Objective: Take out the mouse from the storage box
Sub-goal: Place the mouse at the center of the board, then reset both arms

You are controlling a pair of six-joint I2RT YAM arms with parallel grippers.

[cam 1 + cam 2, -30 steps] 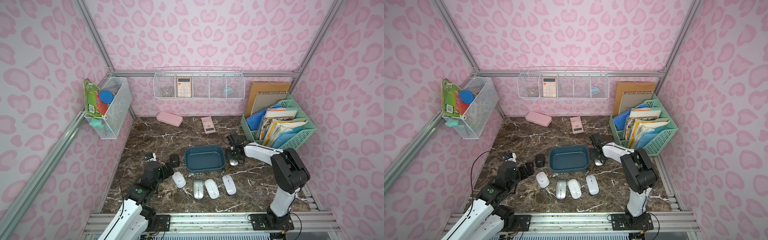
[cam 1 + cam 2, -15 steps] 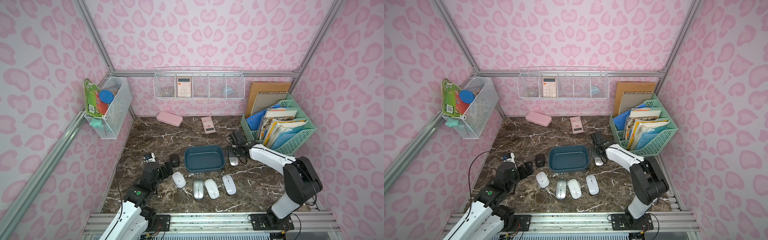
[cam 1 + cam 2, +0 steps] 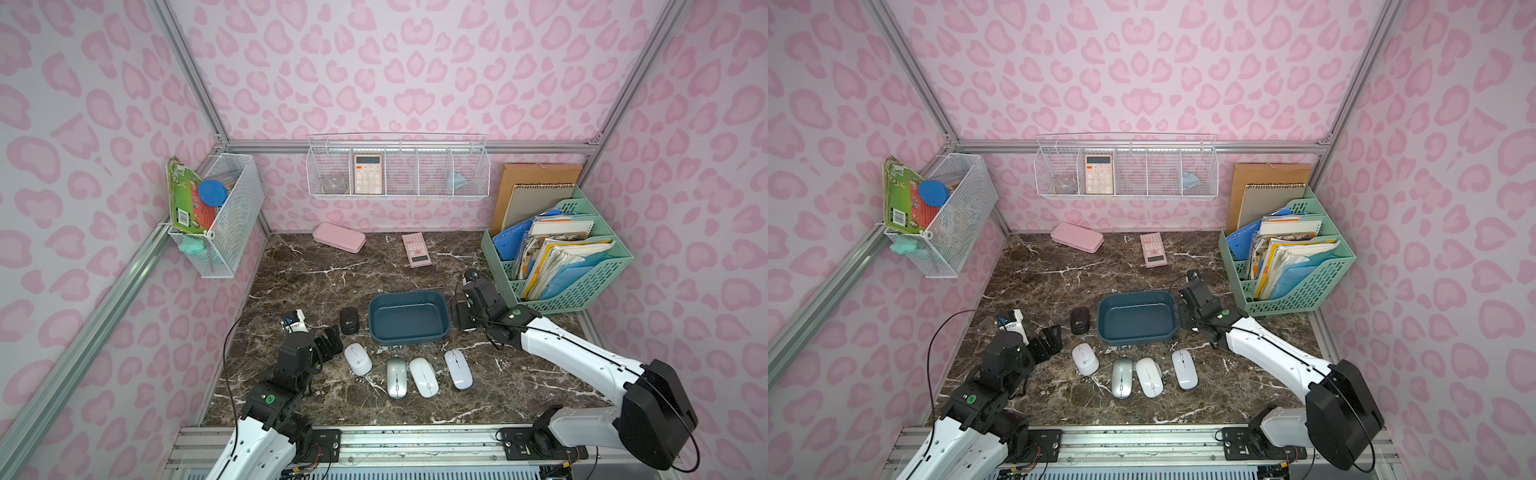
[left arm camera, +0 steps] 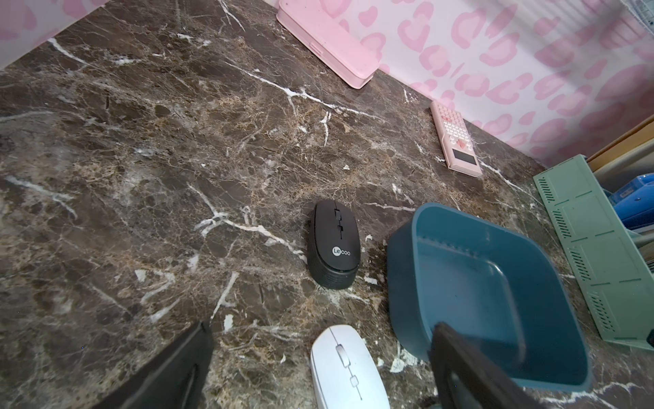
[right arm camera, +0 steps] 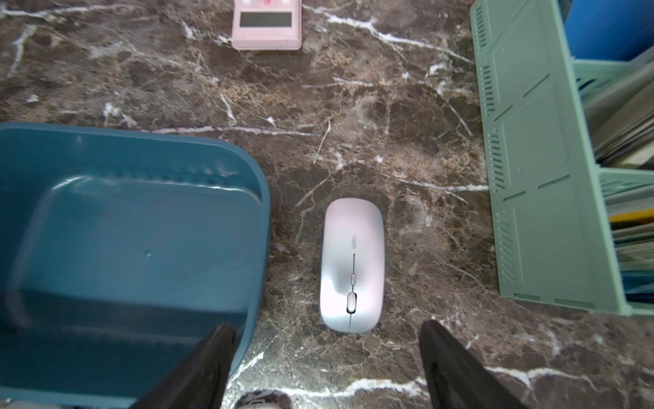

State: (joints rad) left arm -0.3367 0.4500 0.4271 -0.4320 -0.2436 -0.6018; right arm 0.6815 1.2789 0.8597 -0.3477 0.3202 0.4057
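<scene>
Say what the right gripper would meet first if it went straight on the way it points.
Most likely the silver mouse, lying between the box and the rack, straight ahead of the open right gripper; depth is hard to judge.

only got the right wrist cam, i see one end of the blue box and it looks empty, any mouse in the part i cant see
Observer: No. In both top views the storage box is bare across its whole floor.
Operator: how many mice are out that i cant see
Observer: Five. The black mouse sits on the box's other side, and a row of four lies nearer the robot's base: round white mouse, silver mouse, middle white mouse, end white mouse.
Operator: and the other arm
Observer: The left claw is open and holds nothing, right beside the round white mouse.
</scene>
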